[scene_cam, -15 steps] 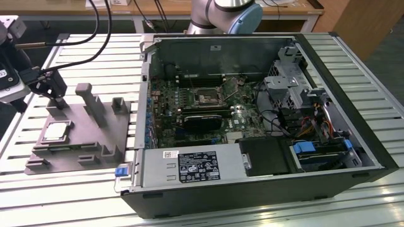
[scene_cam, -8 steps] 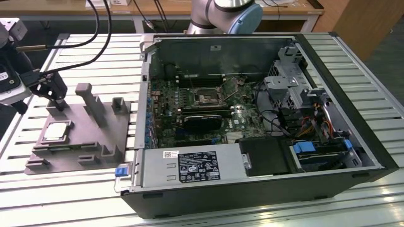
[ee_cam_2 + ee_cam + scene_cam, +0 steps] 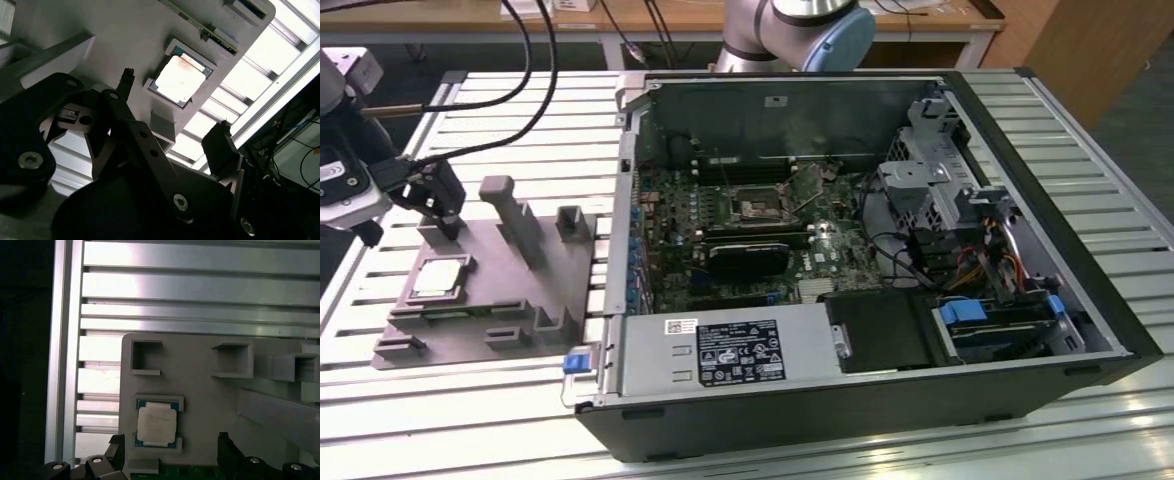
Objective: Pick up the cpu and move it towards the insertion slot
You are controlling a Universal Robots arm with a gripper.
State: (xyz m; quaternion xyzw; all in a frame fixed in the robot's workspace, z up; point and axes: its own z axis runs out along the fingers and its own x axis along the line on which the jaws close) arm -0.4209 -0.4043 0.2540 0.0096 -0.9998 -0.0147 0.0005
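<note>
1. Table (image 3: 454, 420): slatted aluminium top. It carries everything listed below.
2. Computer case (image 3: 854, 425): black, lying on its side with the panel off. It sits on the exterior view's right half of the table.
3. Arm (image 3: 794, 25): grey and blue joint beyond the far wall of the case.
4. Motherboard (image 3: 834, 245): green board lying flat inside the case.
5. Fixture plate (image 3: 487, 290): grey plastic with upright blocks and square pockets. It lies on the table just beside the case, on the exterior view's left.
6. Power supply box (image 3: 720, 352): metal with a label, in the near part of the case.
7. Gripper (image 3: 440, 222) (image 3: 174, 98) (image 3: 170, 439): black, hanging over the fixture plate close above the cpu. The fingers (image 3: 226, 447) stand well apart and hold nothing. In both wrist views one sits to each side of the chip's pocket, and neither touches the chip.
8. Insertion slot (image 3: 758, 208): square socket with a metal frame and dark centre, on the motherboard. It is well apart from the gripper.
9. Cpu (image 3: 438, 278) (image 3: 181, 77) (image 3: 156, 424): flat square chip, silver top up. It is seated in a framed pocket of the fixture plate, at the plate's edge far from the case.
</note>
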